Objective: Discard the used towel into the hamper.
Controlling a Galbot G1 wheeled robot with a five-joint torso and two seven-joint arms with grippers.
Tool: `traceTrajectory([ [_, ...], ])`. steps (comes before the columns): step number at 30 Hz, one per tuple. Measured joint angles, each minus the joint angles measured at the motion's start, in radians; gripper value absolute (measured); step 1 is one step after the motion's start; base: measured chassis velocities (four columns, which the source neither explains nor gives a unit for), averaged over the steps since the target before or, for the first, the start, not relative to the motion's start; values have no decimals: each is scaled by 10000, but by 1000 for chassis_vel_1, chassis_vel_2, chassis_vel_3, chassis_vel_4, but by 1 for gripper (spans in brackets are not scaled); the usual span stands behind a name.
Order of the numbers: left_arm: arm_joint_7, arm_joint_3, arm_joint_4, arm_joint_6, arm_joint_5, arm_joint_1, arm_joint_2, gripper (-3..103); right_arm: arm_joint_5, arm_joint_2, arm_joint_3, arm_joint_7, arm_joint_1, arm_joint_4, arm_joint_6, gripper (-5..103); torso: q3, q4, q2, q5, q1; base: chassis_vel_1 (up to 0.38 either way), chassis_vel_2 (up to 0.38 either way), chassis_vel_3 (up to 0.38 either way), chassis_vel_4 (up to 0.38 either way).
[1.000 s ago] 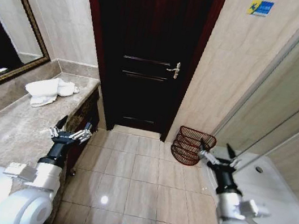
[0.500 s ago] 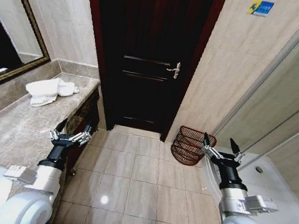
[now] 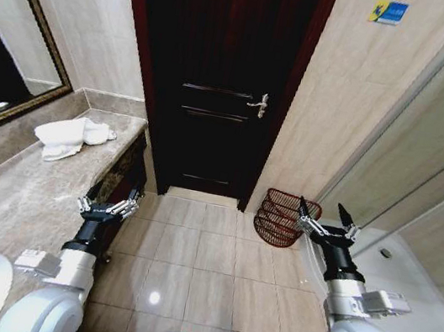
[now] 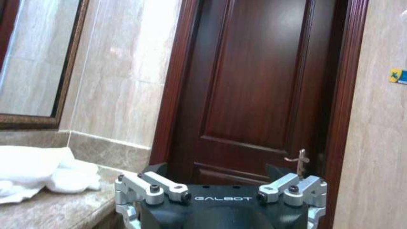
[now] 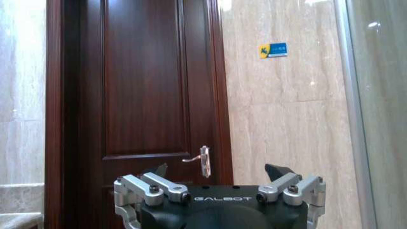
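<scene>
Both arms up with fingers spread wide and empty, left gripper (image 3: 107, 201) lower left by the counter, right gripper (image 3: 325, 219) beside the hamper (image 3: 284, 217) at right-centre, while the towel (image 3: 68, 135), seemingly crumpled, waits upper left, so reach left first.

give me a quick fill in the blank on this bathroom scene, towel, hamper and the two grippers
The white towel lies on the marble ____, below the mirror.
The hamper stands on the tiled ____, to the right of the dark door.
The left gripper and the right gripper both hold ____.
The right gripper's fingers are ____.

Missing words: counter; floor; nothing; open
</scene>
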Motion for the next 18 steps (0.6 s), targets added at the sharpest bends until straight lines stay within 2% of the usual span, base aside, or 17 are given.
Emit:
traceTrajectory([
  [18,-24,-87,-36,-225,-117,33,4,100,11,-46,48,-100,12,-72,165,100,-1,-1,0,0,-1,-82,81,84,-83],
])
